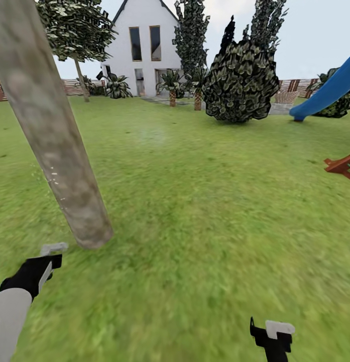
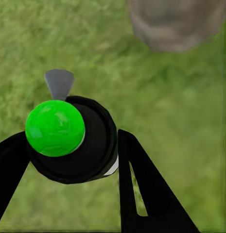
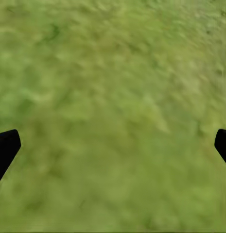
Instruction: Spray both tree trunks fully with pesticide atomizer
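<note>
Spraying is in hand: the pesticide atomizer (image 2: 71,141) is clamped in the left gripper (image 2: 69,160) near the tree trunk (image 1: 54,146). Right gripper (image 3: 113,145) jaws are spread, empty. Aiming at the trunk is needed next.

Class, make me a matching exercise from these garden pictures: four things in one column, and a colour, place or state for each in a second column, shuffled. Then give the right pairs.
Things
1. tree trunk
2. atomizer
3. slide
4. right gripper

Descriptions
A. blue, at the far right of the lawn
B. open, over bare grass
C. mottled grey-brown, leaning, close in front of the left arm
D. black bottle with a green top, held between the left gripper's fingers

Pairs: 1-C, 2-D, 3-A, 4-B
</note>
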### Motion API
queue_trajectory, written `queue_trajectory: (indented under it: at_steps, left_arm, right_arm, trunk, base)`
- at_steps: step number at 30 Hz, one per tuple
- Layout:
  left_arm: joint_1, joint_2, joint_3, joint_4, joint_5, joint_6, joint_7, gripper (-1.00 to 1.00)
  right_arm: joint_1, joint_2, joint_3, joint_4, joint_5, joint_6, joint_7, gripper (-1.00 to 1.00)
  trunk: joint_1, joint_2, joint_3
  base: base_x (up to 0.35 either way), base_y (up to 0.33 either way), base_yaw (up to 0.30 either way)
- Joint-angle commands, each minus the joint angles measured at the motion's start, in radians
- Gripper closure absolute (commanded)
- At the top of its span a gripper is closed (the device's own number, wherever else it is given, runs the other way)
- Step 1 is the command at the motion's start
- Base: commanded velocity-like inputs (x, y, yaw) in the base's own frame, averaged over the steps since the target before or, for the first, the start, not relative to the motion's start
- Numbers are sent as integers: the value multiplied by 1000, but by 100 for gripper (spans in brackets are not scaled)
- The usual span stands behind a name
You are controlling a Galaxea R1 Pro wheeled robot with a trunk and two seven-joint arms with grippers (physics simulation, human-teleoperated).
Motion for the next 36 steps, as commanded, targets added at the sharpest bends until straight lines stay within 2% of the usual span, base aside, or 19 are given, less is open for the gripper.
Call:
queue_trajectory:
  at_steps: [1, 4, 7, 9, 17, 29, 36]
  left_arm:
    - [14, -1, 28, 34, 6, -49, 0, 100]
    - [17, -5, 36, 48, 9, -66, -3, 100]
    - [18, -37, 37, 56, 9, -69, -2, 100]
    - [18, -44, 37, 57, 9, -70, -2, 100]
    - [18, -43, 39, 56, 9, -76, -2, 100]
    - [18, -44, 37, 56, 10, -75, -2, 100]
    - [18, -46, 36, 56, 9, -75, -4, 100]
  right_arm:
    - [0, 0, 0, 0, 0, 0, 0, -100]
    - [0, 0, 0, 0, 0, 0, 0, -100]
    - [0, 0, 0, 0, 0, 0, 0, -100]
    - [0, 0, 0, 0, 0, 0, 0, -100]
    - [0, 0, 0, 0, 0, 0, 0, -100]
    - [0, 0, 0, 0, 0, 0, 0, -100]
    - [0, 0, 2, 0, 0, 0, 0, -100]
  trunk:
    - [0, 0, 0]
    - [0, 0, -1]
    - [0, 0, -1]
    - [0, 0, -1]
    - [0, 0, -1]
    - [0, 0, -1]
    - [0, 0, -1]
  base:
    - [330, -1, 257]
    - [330, -7, 109]
    - [295, -119, 15]
    - [280, -159, 2]
    - [279, -159, 31]
    - [263, -169, 269]
    - [89, -250, 277]
